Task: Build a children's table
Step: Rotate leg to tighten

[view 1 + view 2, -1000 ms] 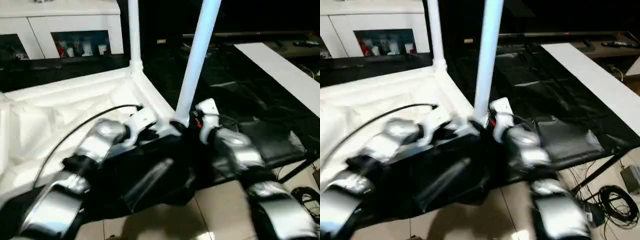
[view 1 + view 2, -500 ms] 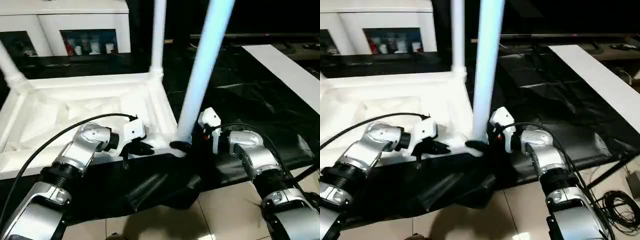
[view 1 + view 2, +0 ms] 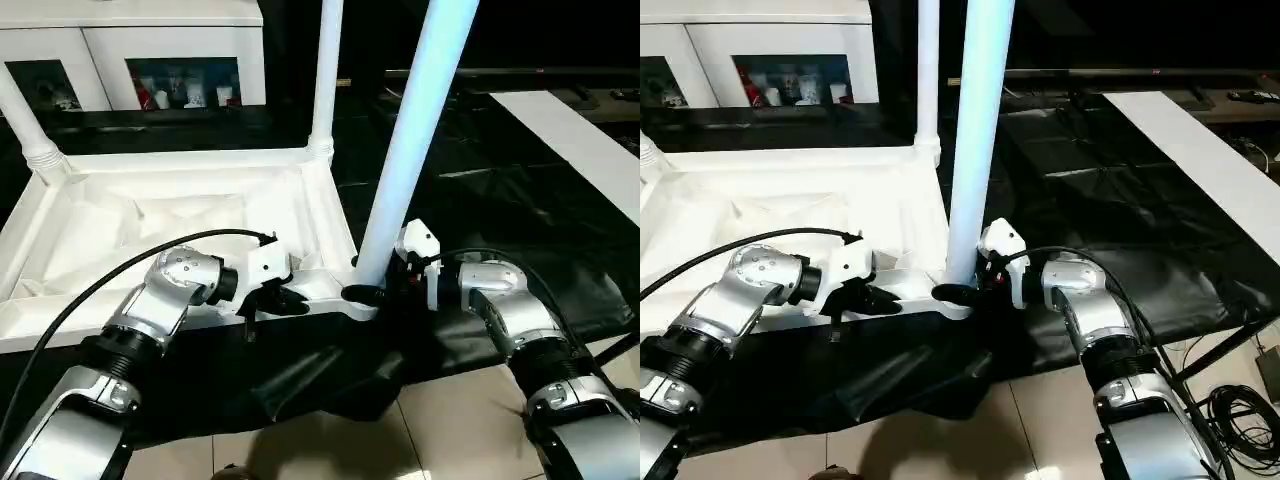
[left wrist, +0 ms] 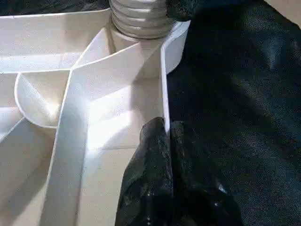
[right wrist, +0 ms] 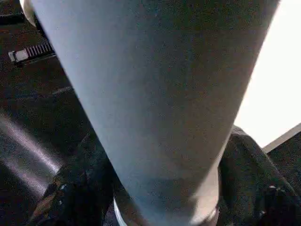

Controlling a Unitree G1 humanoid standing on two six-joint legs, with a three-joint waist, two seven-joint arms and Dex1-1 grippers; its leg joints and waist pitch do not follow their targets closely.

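My right hand [image 3: 980,280] grips the leg [image 3: 405,160]; my left hand [image 4: 165,141] pinches the top's rim [image 4: 163,89]. A tilted leg may jam in the socket [image 3: 362,296].

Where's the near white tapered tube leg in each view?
Left eye: near white tapered tube leg rises right of centre, by the right gripper.
Right eye: centre.
Left wrist: just its ribbed base in the corner socket.
Right wrist: shaft between the fingers.
Shared landmark: white plastic tabletop's corner socket.
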